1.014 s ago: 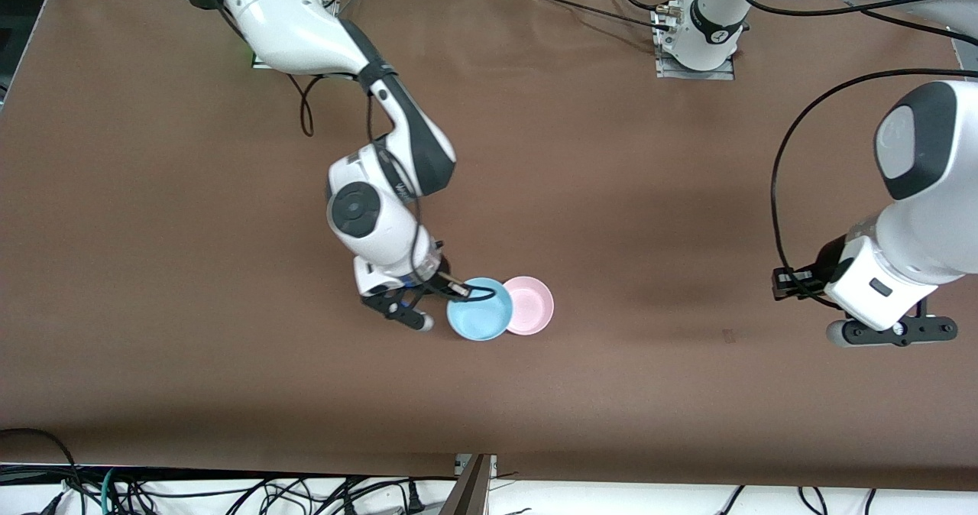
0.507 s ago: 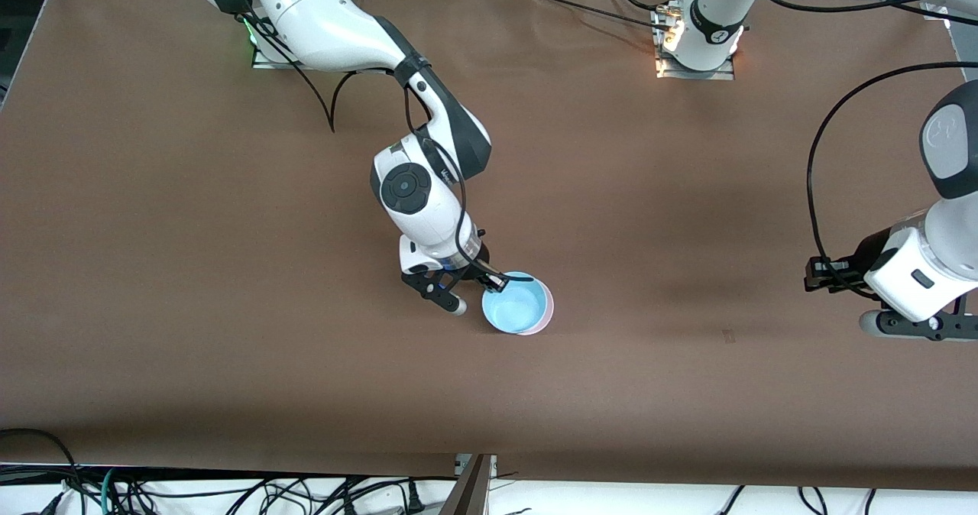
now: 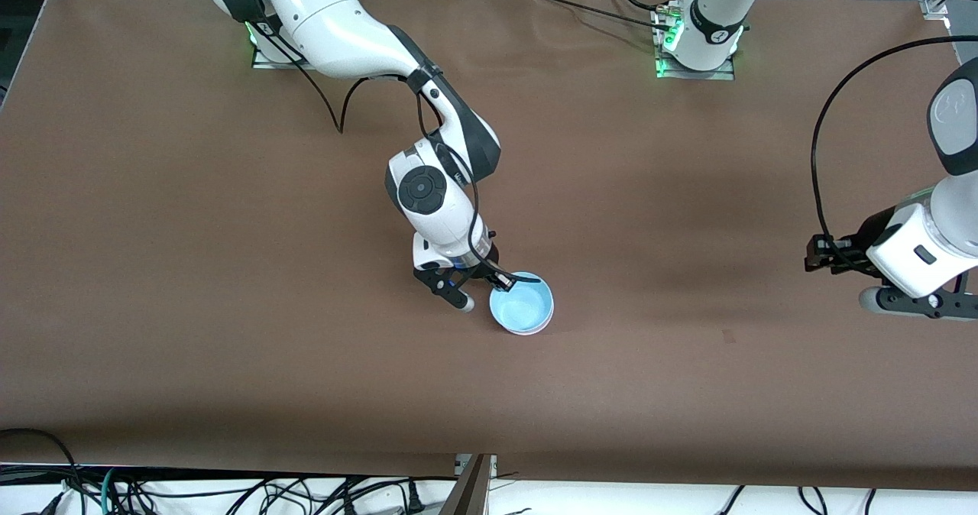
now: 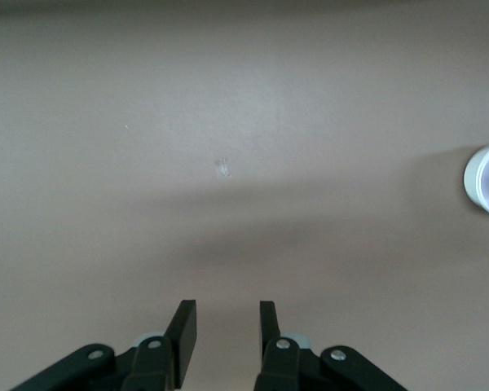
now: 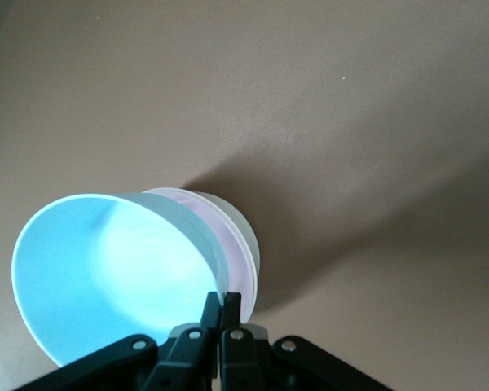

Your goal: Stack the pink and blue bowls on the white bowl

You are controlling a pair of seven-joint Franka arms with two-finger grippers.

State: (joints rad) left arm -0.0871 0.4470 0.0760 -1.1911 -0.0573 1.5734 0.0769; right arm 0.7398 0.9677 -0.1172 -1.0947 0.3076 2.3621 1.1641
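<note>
My right gripper is shut on the rim of the light blue bowl, near the middle of the table. The blue bowl sits in the pale pink bowl and covers nearly all of it in the front view. In the right wrist view the gripper pinches the blue bowl's rim. Under it show the pink bowl's rim and the white bowl's wall. My left gripper is open and empty and waits over the left arm's end of the table. In its own view the stack shows far off.
The brown table cover is bare around the bowls. The arm bases stand along the table edge farthest from the front camera. Cables hang past the edge nearest that camera.
My right gripper has carried the blue bowl from beside the pink bowl to over and into it, toward the left arm's end. The left arm has drawn back a little.
</note>
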